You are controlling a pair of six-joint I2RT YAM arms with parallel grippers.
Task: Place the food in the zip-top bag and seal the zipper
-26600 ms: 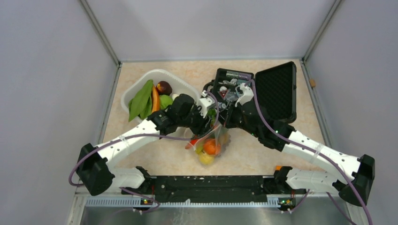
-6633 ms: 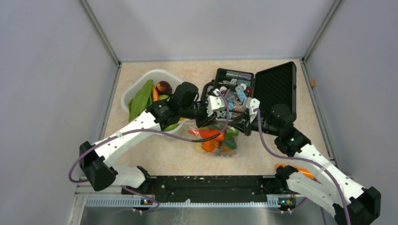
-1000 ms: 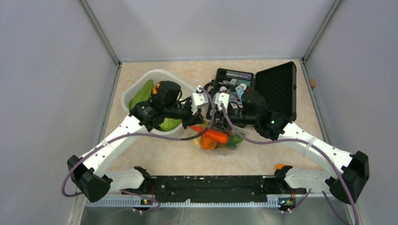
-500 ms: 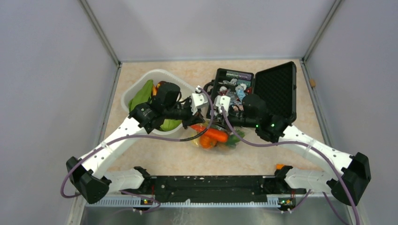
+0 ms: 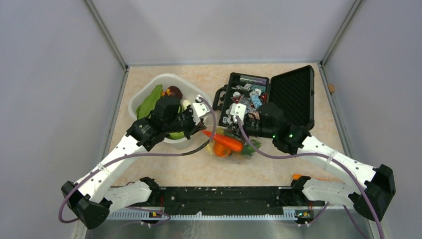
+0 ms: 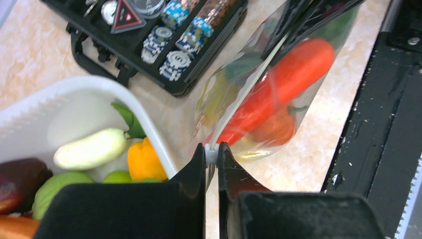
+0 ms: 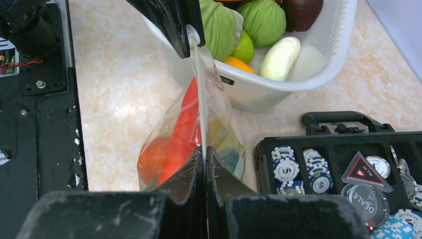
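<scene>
Pinching the thin whitish zipper strip [image 6: 242, 94] tight: left gripper [image 6: 212, 151] and right gripper [image 7: 204, 153], spaced apart along it. That clear floppy plastic bag [image 7: 222, 133] looks slippery and saggy, so I'd only grab the stiffer strip.

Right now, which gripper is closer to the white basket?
Left. The left gripper pinches the zipper at the end right beside the white basket. The right gripper pinches the zipper's other end, farther from the basket, next to the black case.

The top view looks steeply down from above the near edge over the whole table [image 5: 209, 72]. Each wrist view sits low and close, facing the other along the zip-top bag [image 6: 278, 94]; both share the bag, white basket [image 7: 268, 94] and black case [image 7: 318, 138]
</scene>
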